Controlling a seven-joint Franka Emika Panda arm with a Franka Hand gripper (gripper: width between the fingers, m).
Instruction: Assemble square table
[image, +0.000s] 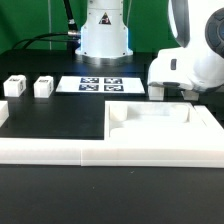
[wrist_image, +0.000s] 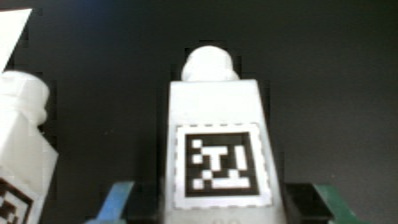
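The gripper (wrist_image: 217, 198) is clamped on a leg (wrist_image: 221, 125) with a black-and-white tag (wrist_image: 221, 160), no readable writing; another leg (wrist_image: 22, 130) sits just beside it.

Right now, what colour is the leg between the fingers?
White, with a black-and-white tag; the leg shows best in the wrist view.

On my exterior view, two legs (image: 15, 86) (image: 43, 87) sit at the frame's left on the desk (image: 50, 115), the marker board (image: 100, 84) at centre behind the tabletop (image: 160, 120), and the border rail (image: 60, 152) runs across the lower frame in front.
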